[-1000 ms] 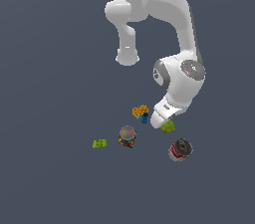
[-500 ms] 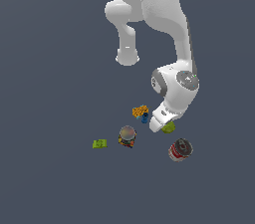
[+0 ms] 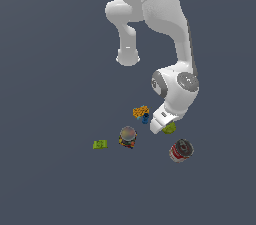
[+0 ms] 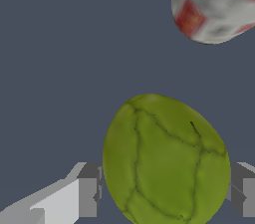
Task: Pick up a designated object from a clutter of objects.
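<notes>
The designated object, an olive-green lumpy blob [image 3: 170, 128], lies on the dark floor in the exterior view, partly hidden by my hand. In the wrist view the blob [image 4: 167, 161] fills the space between my fingers. My gripper [image 3: 164, 127] is down at the blob, open, with one finger [image 4: 87, 193] on each side of it and very close to its sides. The rest of the clutter lies around it: a red-and-white can [image 3: 181, 150], a grey-topped dark can [image 3: 128, 136], an orange-and-blue thing [image 3: 142, 113] and a flat green piece [image 3: 100, 144].
The red-and-white can [image 4: 216, 4] lies on its side a short way beyond the blob in the wrist view. The orange-and-blue thing sits close to my hand on the exterior view's left. The arm's base [image 3: 128, 57] stands behind the clutter.
My wrist and hand have sunk lower toward the floor over the blob. The cans and the other items have not moved.
</notes>
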Tool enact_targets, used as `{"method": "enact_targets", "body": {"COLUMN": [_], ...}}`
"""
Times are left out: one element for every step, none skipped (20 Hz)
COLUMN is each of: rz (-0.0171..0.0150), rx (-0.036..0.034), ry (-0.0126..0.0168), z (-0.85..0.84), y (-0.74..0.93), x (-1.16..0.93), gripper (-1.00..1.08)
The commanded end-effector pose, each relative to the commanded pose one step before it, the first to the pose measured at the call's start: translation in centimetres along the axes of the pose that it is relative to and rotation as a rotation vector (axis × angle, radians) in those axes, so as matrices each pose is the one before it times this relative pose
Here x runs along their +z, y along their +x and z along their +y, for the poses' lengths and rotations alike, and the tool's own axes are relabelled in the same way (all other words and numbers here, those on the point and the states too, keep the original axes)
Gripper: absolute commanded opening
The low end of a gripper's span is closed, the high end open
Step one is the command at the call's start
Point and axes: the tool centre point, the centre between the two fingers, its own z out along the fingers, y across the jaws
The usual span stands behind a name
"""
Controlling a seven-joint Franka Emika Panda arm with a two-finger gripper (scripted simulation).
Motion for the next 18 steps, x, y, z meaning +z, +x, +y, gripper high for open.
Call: {"method": "enact_targets", "body": {"rz": [-0.00008,0.00000,0.00000,-0.00030,0.00000,0.00000,0.00000,0.00000,0.00000,0.00000,0.00000,0.00000,0.00000,-0.00022,0.00000,0.00000,0.00000,0.00000], "rx": [-0.00078,0.00000,0.00000,0.00094,0.00000,0.00000,0.00000,0.00000,0.00000,0.00000,0.00000,0.00000,0.00000,-0.00037,0.00000,0.00000,0.00000,0.00000], "ry": [0.00051,0.00000,0.00000,-0.00068,0.00000,0.00000,0.00000,0.00000,0.00000,0.00000,0.00000,0.00000,0.00000,-0.00054,0.00000,0.00000,0.00000,0.00000], "z": [-0.052,0.000,0.000,0.072,-0.006,-0.019,-0.032,-0.044,-0.057,-0.070,-0.083,-0.095,-0.108,-0.145,-0.134,-0.147,-0.160,-0.173], "y": [0.024,0.000,0.000,-0.045,-0.007,-0.021,-0.035,-0.048,-0.062,-0.076,-0.090,-0.104,-0.118,-0.124,-0.146,-0.160,-0.174,-0.188], "x": [0.092,0.000,0.000,-0.085,-0.021,-0.064,-0.107,-0.150,-0.194,-0.237,-0.280,-0.324,-0.368,-0.408,-0.456,-0.500,-0.545,-0.590], "gripper": [-1.00,-1.00,-1.00,-1.00,-1.00,-1.00,-1.00,-1.00,-1.00,-1.00,-1.00,-1.00,-1.00,-1.00,-1.00,-1.00,-1.00,-1.00]}}
